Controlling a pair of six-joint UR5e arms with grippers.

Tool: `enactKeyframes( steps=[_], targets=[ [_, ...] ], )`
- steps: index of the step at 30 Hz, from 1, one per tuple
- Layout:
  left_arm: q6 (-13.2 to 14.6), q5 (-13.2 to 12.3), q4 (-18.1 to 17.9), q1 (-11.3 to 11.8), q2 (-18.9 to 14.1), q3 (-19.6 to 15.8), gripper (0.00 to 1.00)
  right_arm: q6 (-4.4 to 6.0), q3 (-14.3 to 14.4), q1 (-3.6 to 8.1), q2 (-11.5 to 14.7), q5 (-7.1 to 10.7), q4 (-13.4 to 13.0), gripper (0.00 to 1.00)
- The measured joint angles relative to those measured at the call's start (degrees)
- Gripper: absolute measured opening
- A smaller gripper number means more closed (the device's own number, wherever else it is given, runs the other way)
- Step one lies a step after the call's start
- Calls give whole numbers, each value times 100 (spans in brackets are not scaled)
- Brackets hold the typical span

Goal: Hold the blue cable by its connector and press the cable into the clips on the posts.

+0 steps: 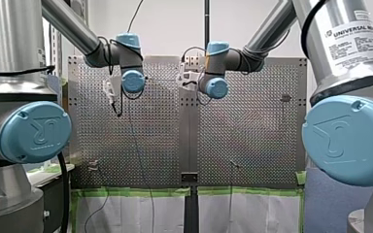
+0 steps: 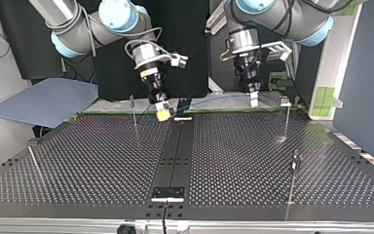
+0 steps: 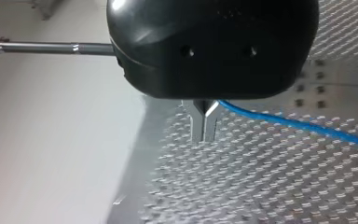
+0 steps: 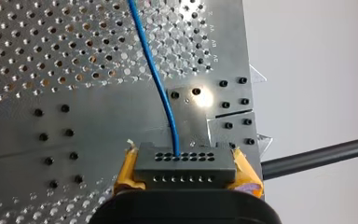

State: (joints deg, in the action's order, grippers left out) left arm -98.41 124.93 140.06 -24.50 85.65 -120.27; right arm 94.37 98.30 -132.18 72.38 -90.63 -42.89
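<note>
In the right wrist view my right gripper [image 4: 185, 169] is shut with its yellow pads on a black multi-hole connector [image 4: 185, 163]. The blue cable [image 4: 154, 74] leaves the connector and runs ahead over the perforated plate. In the top view my right gripper [image 2: 163, 112] hangs at the table's far edge. From there the cable [image 2: 219, 98] stretches across to my left gripper [image 2: 253, 100]. In the left wrist view my left gripper [image 3: 204, 125] has its metal fingers pressed together. The cable [image 3: 298, 125] comes out at their fork and trails away to one side.
Thin posts stand on the perforated table [image 2: 102, 165]: one with a clip [image 2: 284, 101] close to my left gripper, another [image 2: 294, 168] nearer the top view's camera, one [image 2: 134, 109] beside my right gripper, and a leaning one [image 2: 34, 163] at the top view's left.
</note>
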Motion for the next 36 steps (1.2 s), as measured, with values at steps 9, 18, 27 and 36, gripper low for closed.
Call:
enactKeyframes(
  steps=[9, 18, 27, 36],
  targets=[
    [-56, -291, 423, 377, -341, 310, 0, 121, -292, 5, -46, 148, 54, 0],
    [-73, -616, 674, 792, -298, 350, 0, 132, -682, -93, -52, 227, 260, 0],
    [-207, -658, 744, 1198, -293, 569, 0, 136, -1036, -202, -59, 276, 346, 0],
    [-347, -1003, 819, 1614, -292, 810, 0, 148, -1238, -309, -87, 291, 392, 0]
  ],
)
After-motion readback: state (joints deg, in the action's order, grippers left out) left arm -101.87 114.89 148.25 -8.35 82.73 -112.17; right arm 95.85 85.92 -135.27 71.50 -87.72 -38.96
